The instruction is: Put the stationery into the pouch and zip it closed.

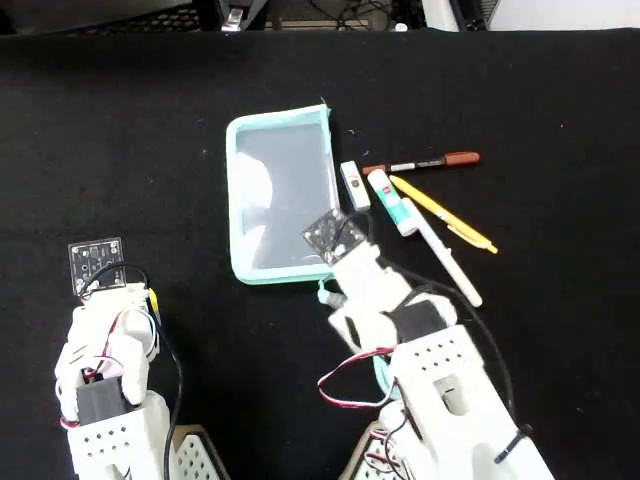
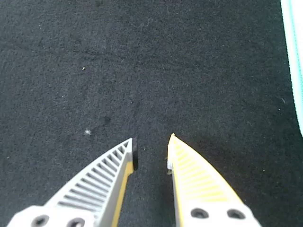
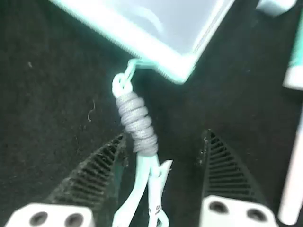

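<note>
The table [image 1: 120, 150] carries the pouch [image 1: 283, 190] flat at centre, with the stationery [image 1: 408, 217] lying loose just to its right. The right gripper [image 3: 164, 137] hangs open at the pouch's near right corner, the zip cord [image 3: 137, 123] lying between its jaws. The left gripper [image 2: 151, 142], also open, is over the table at near left. Best to close on the cord's coiled part, then pull straight along the zip line.

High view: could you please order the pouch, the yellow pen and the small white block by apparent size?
Largest to smallest:
1. pouch
2. yellow pen
3. small white block
All lie flat, so the ranking seems safe.
</note>
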Motion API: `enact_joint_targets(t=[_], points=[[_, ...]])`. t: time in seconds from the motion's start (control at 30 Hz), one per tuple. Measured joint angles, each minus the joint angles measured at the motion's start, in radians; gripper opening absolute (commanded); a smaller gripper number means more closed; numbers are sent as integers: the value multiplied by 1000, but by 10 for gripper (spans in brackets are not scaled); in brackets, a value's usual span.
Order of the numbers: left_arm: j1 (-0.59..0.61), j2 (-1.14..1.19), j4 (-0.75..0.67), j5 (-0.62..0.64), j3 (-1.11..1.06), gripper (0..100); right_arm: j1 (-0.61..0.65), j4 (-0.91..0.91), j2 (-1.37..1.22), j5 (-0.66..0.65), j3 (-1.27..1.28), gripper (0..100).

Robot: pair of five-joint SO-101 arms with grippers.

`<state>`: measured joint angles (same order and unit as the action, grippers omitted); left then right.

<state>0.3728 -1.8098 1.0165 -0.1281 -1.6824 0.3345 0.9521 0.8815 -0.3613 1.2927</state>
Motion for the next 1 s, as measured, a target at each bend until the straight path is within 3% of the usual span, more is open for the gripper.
enact_joint_targets(t=[0.47,0.67,1.0], points=[[0,0,0,0,0,138,14,140,-34,-120,-63,239],[0,0,0,0,0,138,104,94,-37,-49,-75,237],[0,0,0,0,0,138,118,20,-37,-23,-37,236]])
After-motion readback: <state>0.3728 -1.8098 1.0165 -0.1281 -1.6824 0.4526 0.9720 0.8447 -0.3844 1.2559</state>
